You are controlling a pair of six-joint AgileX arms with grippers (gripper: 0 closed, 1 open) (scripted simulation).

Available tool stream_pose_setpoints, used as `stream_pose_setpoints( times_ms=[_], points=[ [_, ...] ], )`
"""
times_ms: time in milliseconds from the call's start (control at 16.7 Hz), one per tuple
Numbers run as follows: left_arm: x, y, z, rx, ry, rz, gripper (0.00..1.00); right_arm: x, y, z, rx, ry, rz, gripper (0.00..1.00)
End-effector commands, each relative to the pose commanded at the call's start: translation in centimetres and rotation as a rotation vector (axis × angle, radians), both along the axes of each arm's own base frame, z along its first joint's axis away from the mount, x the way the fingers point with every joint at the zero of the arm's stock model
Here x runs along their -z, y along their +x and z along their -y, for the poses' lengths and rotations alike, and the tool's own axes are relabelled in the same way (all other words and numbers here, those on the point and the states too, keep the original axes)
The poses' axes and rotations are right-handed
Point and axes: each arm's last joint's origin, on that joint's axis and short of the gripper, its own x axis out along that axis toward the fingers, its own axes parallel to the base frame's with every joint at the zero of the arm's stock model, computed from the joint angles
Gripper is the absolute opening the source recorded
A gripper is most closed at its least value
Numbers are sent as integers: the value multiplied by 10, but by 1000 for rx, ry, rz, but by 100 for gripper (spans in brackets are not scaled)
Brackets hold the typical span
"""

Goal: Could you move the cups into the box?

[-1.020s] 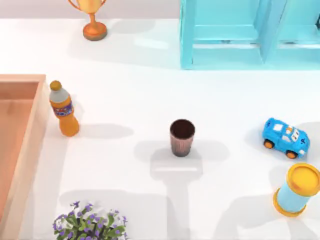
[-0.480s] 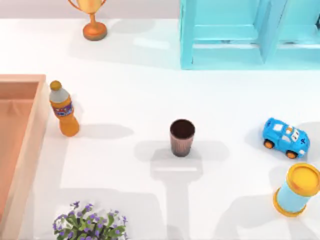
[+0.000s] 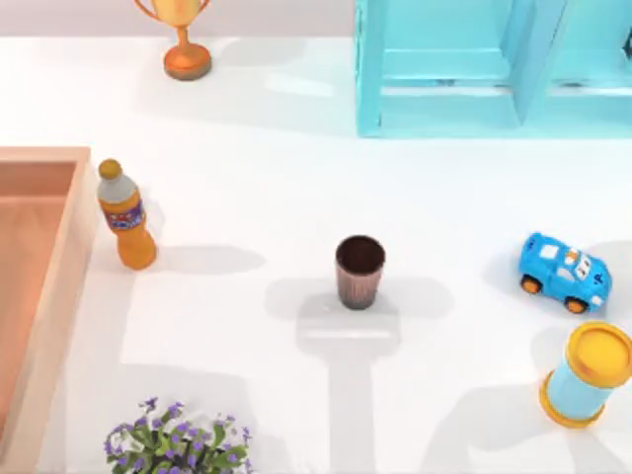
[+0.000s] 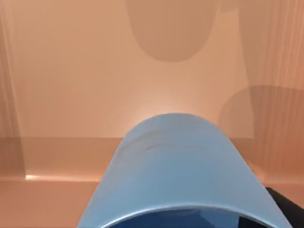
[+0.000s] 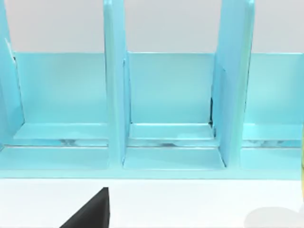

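The dark brown ribbed cup (image 3: 359, 271) stands upright near the middle of the table, with no gripper by it. The light blue cup (image 4: 180, 166) hangs close before the left wrist camera, above the floor of the peach-tan box (image 4: 71, 71), and casts a shadow on that floor. My left gripper is shut on it; a dark finger (image 4: 287, 206) shows beside its rim. The box (image 3: 59, 257) lies at the table's left edge. In the right wrist view a black finger (image 5: 90, 211) of my right gripper points at the turquoise shelf.
An orange drink bottle (image 3: 125, 217) stands just right of the box wall. A flower bunch (image 3: 178, 444) sits at the front left and a golden trophy (image 3: 185, 39) at the back. A turquoise shelf unit (image 3: 474, 69), blue toy car (image 3: 564, 273) and yellow-lidded blue cylinder (image 3: 588, 375) are on the right.
The shadows at the front left of the table and inside the box have shifted slightly. The brown cup and the other objects have stayed where they were.
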Motion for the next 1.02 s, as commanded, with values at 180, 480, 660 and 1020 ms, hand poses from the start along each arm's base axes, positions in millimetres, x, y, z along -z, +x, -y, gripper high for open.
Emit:
stream_pose_setpoints(
  times_ms=[180, 480, 660, 1020],
  points=[
    [10, -1, -2, -3, -3, -8, 0, 0, 0, 0, 0, 0, 0, 100],
    [10, -1, -2, -3, -3, -8, 15, 0, 0, 0, 0, 0, 0, 100],
    [10, -1, -2, -3, -3, -8, 38, 0, 0, 0, 0, 0, 0, 100],
    [10, -1, -2, -3, -3, -8, 83, 0, 0, 0, 0, 0, 0, 100]
  ],
)
